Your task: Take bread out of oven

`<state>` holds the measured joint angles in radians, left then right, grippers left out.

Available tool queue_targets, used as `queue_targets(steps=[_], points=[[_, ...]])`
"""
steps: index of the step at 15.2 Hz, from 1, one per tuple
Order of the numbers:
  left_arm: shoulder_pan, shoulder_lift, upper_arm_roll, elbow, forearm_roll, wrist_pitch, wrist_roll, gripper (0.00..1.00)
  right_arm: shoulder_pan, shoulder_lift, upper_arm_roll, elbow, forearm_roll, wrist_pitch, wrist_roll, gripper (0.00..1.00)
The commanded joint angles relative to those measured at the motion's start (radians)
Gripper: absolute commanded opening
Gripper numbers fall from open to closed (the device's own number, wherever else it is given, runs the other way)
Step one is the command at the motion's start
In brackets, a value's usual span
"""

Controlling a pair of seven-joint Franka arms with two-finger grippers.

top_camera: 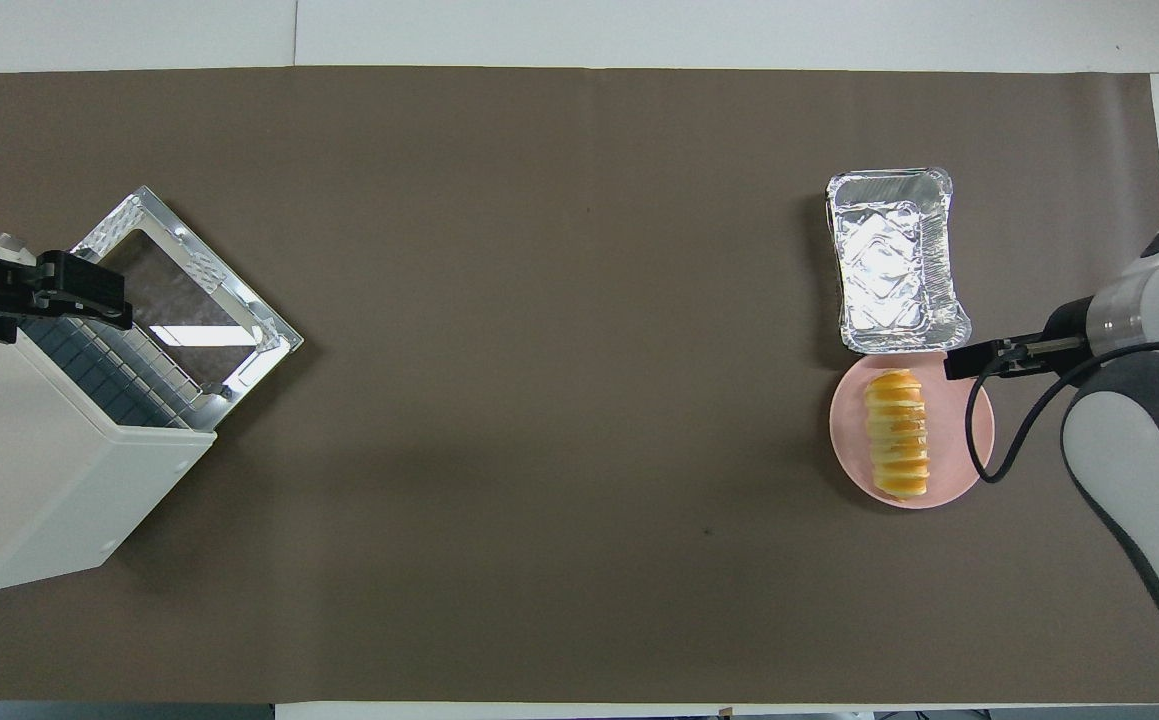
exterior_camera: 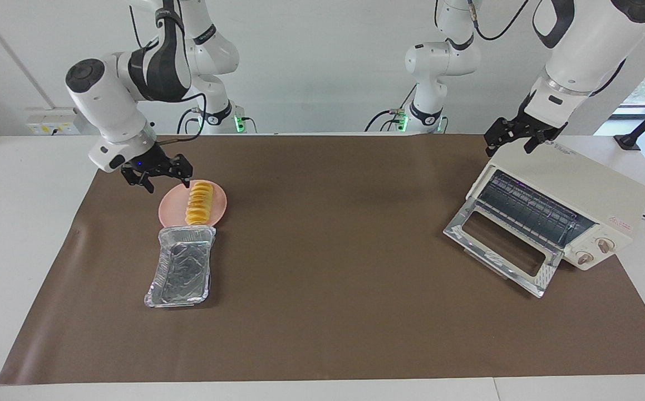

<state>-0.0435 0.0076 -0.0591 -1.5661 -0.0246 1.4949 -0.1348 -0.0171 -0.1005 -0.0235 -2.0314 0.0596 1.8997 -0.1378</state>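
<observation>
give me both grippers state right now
Left gripper: over the oven, holding nothing, open.
Right gripper: open, empty, beside the bread on the pink plate.

Boxy cream-white oven (exterior_camera: 584, 189), smooth painted shell, slight sheen; door frame (exterior_camera: 500, 245) shiny embossed metal around clear glass pane. Wire rack (exterior_camera: 528, 209) dark metal. Crinkled silver foil tray (exterior_camera: 180, 267), bright and wrinkled. Round pink plate (exterior_camera: 169, 209) smooth, matt. Ridged golden-yellow bread (exterior_camera: 200, 203) soft-looking, dull crust. Brown mat (exterior_camera: 328, 278) on desk matt, paper-like, faint creases.
</observation>
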Motion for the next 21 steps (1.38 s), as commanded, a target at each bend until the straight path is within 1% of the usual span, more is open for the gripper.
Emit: queue_targets(steps=[1,4,5,7,12,15,21], points=[[0.007,-0.02,-0.002,-0.017,0.003,-0.001,0.006,1.0,-0.009,0.015,0.007,0.14,-0.03,-0.146,0.036,1.0],[0.007,-0.02,-0.002,-0.017,0.003,-0.001,0.006,1.0,-0.012,0.016,0.007,0.245,-0.033,-0.273,0.047,1.0],[0.007,-0.02,-0.002,-0.017,0.003,-0.001,0.006,1.0,-0.015,0.019,0.007,0.278,-0.043,-0.299,0.047,1.0],[0.007,-0.02,-0.002,-0.017,0.003,-0.001,0.006,1.0,-0.017,0.037,0.007,0.312,-0.064,-0.313,0.046,1.0],[0.007,-0.02,-0.002,-0.017,0.003,-0.001,0.006,1.0,-0.018,0.051,0.007,0.325,-0.063,-0.32,0.049,1.0],[0.007,-0.02,-0.002,-0.017,0.003,-0.001,0.006,1.0,-0.021,0.125,0.007,0.42,-0.063,-0.381,0.049,1.0],[0.007,-0.02,-0.002,-0.017,0.003,-0.001,0.006,1.0,-0.029,0.13,0.005,0.424,-0.066,-0.369,0.066,1.0]])
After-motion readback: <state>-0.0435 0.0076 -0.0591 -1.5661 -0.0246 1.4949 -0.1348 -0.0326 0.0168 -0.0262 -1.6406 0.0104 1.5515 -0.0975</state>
